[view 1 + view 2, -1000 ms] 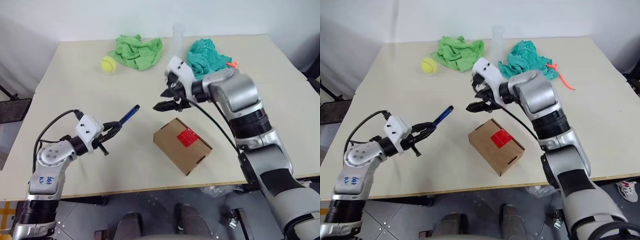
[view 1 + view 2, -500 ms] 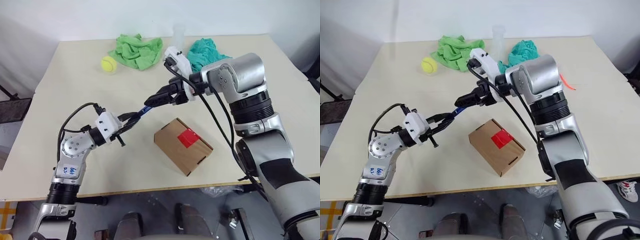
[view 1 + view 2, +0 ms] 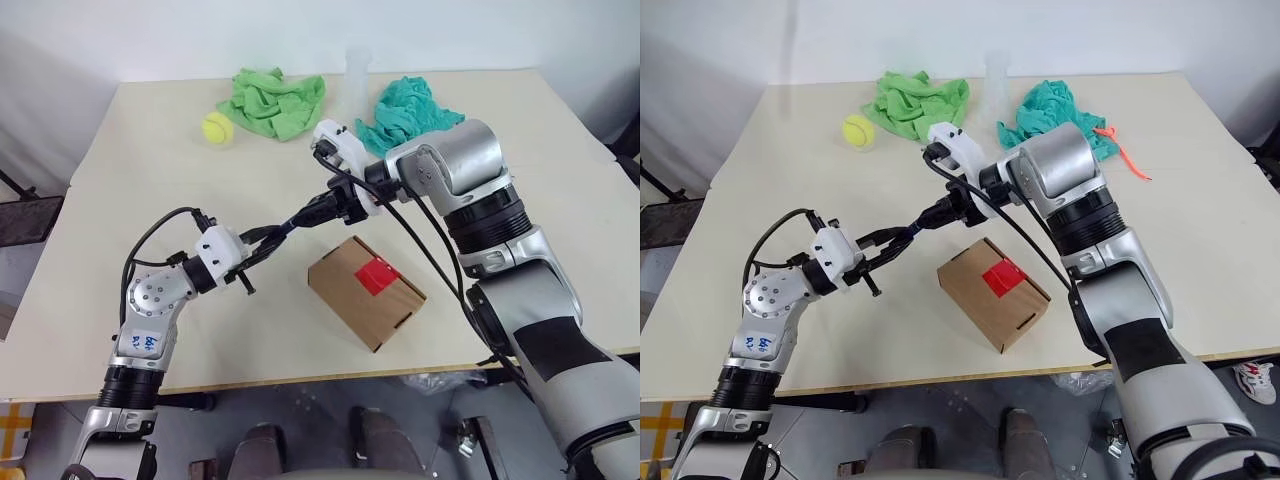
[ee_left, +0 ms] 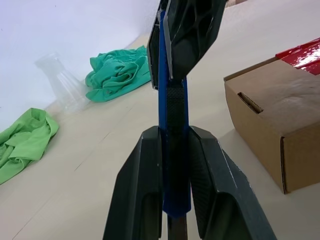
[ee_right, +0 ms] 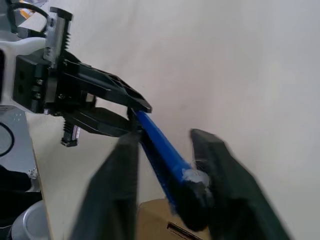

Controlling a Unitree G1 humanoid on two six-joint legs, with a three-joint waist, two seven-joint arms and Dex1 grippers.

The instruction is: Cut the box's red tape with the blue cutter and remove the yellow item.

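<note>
Blue cutter (image 4: pixel 172 150): slim blue stick held in the air above the table, between the two grippers, up and to the left of the box; it slopes upward from the left gripper toward the right gripper.
Left gripper (image 3: pixel 268 238): both black fingers (image 4: pixel 142 195) pressed flat against the cutter's lower end, clamped on it, seen plainly in the left wrist view.
Right gripper (image 3: pixel 318 208): reaches down and leftward to the cutter's far end. In the left wrist view its fingers (image 4: pixel 192 35) lie close along both sides of the blue shaft; the right wrist view is blurred there and shows gaps beside the stick, so a firm grip cannot be told.
Box (image 3: pixel 365 290): brown cardboard carton resting on the table (image 3: pixel 150 150), flaps closed, just below and to the right of the grippers, touched by neither.
Red tape (image 3: pixel 376 274): bright red square on the box's top face, across the seam, unbroken.
Yellow item: cannot be told, box shut.
Background, far edge of table: tennis ball (image 3: pixel 216 127), light green cloth (image 3: pixel 275 100), clear flask (image 3: pixel 358 75), teal cloth (image 3: pixel 410 110), thin orange strip (image 3: pixel 1122 152) beside the teal cloth. All well apart from the box.
</note>
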